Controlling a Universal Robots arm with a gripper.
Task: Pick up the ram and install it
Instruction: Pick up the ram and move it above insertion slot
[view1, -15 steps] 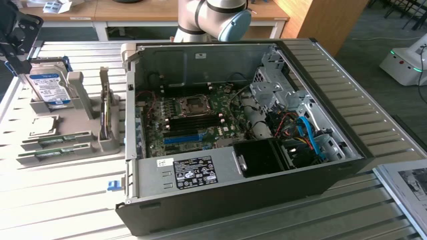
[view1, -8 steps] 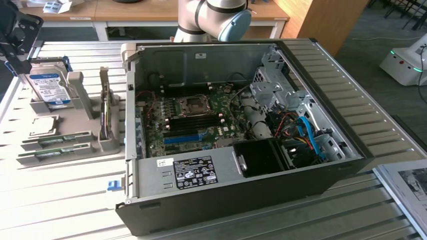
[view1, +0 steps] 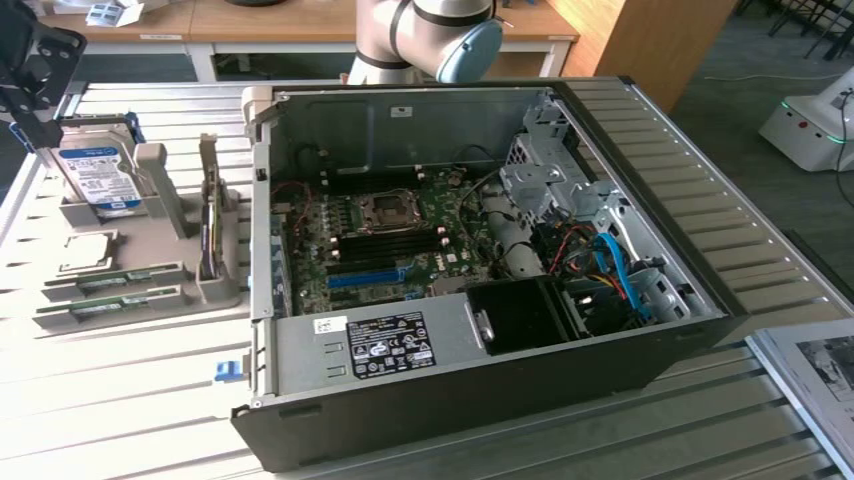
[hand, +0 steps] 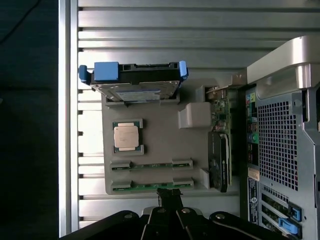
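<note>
The long, thin green ram stick is laid in the outermost slot of a grey plastic holder tray, on the side far from the blue-labelled metal hard drive. A second green stick of the same kind is seated in the next slot, just beside it and parallel to it. Between this second stick and the hard drive a square silver processor chip is placed. At the side of the tray near the computer, an expansion card with a black body is held upright on its edge.

The black fingers are pressed together with nothing between them. They are seen above the tray, close to the middle of the ram, and nothing is lying over the stick.

The tray is set on a slatted pale metal tabletop. Beside it, at the exterior view's right, an open black and grey computer case is laid on its side, so that the green motherboard is exposed. A small blue latch is fixed to the left edge of the case. Behind the tabletop, wooden desks are seen, and a white machine is standing on the floor.

The ram's long axis is directed along the slats, with one end turned toward the computer case.
</note>
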